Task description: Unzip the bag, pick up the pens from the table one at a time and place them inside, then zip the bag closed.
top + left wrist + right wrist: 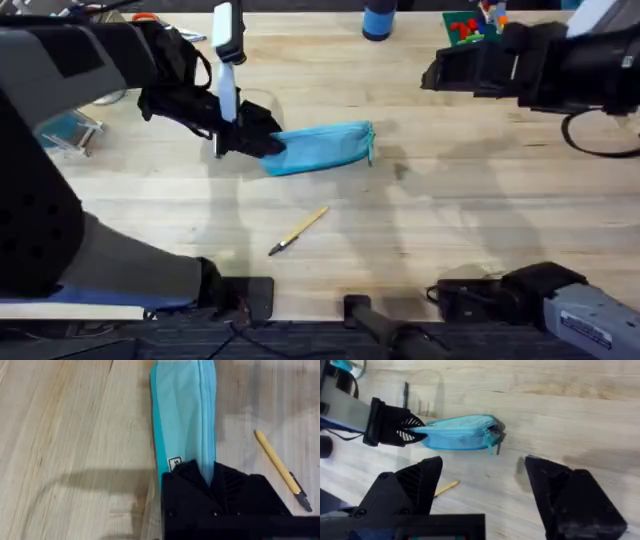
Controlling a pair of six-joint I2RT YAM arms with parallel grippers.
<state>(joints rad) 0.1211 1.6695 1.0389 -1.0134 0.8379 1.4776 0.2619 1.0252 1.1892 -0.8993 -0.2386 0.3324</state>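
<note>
Tabletop (pixel 480 210): pale wood planks, carrying everything here.
Bag (pixel 325 148): light blue, near the middle, held up by its near end, zipper along its length, pull at the end away from my left hand.
My left hand (pixel 250 140): clenched on the bag's near end.
My right hand (pixel 482 485): raised above the tabletop, fingers spread, grasping nothing.
Tan pen (pixel 298 231): loose on the tabletop, just in front of the bag, apart from it.
</note>
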